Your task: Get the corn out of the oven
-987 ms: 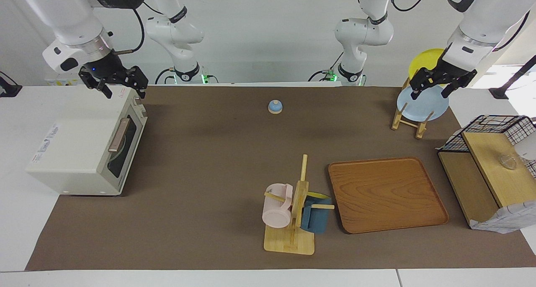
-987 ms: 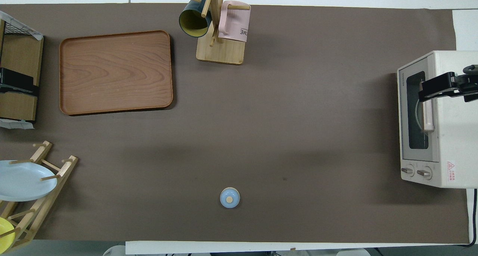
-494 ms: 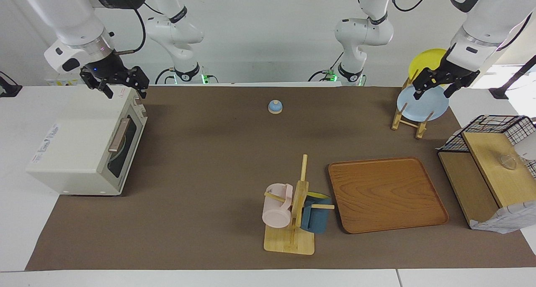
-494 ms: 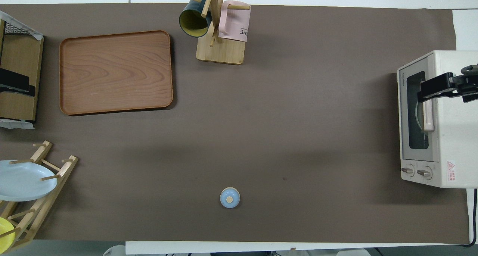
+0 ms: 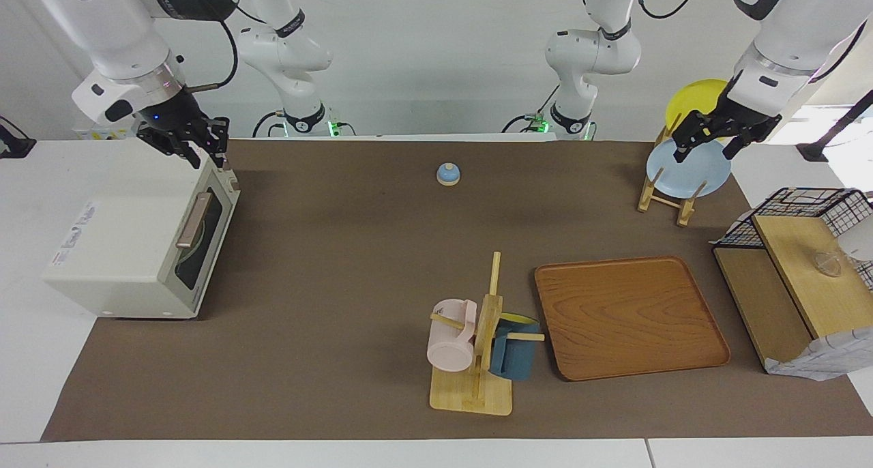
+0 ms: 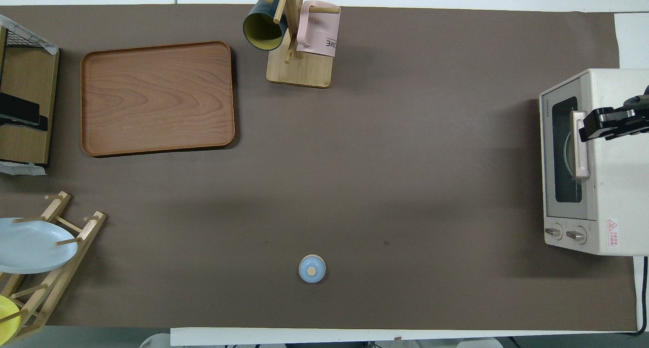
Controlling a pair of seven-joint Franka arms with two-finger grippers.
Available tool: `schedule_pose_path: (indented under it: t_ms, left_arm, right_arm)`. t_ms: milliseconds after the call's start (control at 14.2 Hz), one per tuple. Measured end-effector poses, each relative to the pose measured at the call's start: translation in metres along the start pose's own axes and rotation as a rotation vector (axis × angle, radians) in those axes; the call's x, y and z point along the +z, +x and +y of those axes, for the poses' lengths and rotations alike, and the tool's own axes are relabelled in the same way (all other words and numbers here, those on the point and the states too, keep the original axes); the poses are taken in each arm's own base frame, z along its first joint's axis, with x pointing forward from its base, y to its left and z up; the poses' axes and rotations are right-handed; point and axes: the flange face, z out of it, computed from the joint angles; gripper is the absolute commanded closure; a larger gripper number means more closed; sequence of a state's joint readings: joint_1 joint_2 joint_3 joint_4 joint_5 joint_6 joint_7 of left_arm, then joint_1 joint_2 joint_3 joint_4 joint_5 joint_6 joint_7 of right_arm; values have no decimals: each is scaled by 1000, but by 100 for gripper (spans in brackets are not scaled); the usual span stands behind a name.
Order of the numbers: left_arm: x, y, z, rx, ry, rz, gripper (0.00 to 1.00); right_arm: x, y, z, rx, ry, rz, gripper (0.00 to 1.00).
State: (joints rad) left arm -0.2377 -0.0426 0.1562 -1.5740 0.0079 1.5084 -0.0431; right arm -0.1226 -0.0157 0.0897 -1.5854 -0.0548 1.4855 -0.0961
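Oven sits at the right arm's end of the table, door shut, tan handle across the dark glass. Corn not visible; only a pale curved shape shows through the glass, too dim to identify. Right gripper hangs over the oven's top edge by the door, above the handle's end in the overhead view; its fingers look drawn closer but whether they have met cannot be told. Nothing in its grip. Left gripper hovers beside the plate rack, at the left arm's end, jaws spread wide, empty, in front of the blue plate and yellow plate. Mid-table: a small blue knob near the robots; farther out, a mug tree with pink and blue mugs, beside a wooden tray.
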Motion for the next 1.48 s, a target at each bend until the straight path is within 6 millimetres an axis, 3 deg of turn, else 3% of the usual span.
schedule_pose_path:
  t_ms: [212, 494, 705, 917, 1481]
  left_arm:
    - [0, 0, 0, 0, 0, 0, 0]
    - [0, 0, 0, 0, 0, 0, 0]
    - [0, 0, 0, 0, 0, 0, 0]
    - [0, 0, 0, -1, 0, 0, 0]
    - [0, 0, -1, -1, 0, 0, 0]
  right_arm:
    - [15, 5, 22, 28, -50, 6, 100]
    - [71, 30, 54, 71, -39, -19, 100]
    - [106, 44, 52, 67, -46, -34, 100]
    - [128, 44, 47, 57, -51, -52, 100]
    - [148, 39, 48, 50, -66, -87, 100]
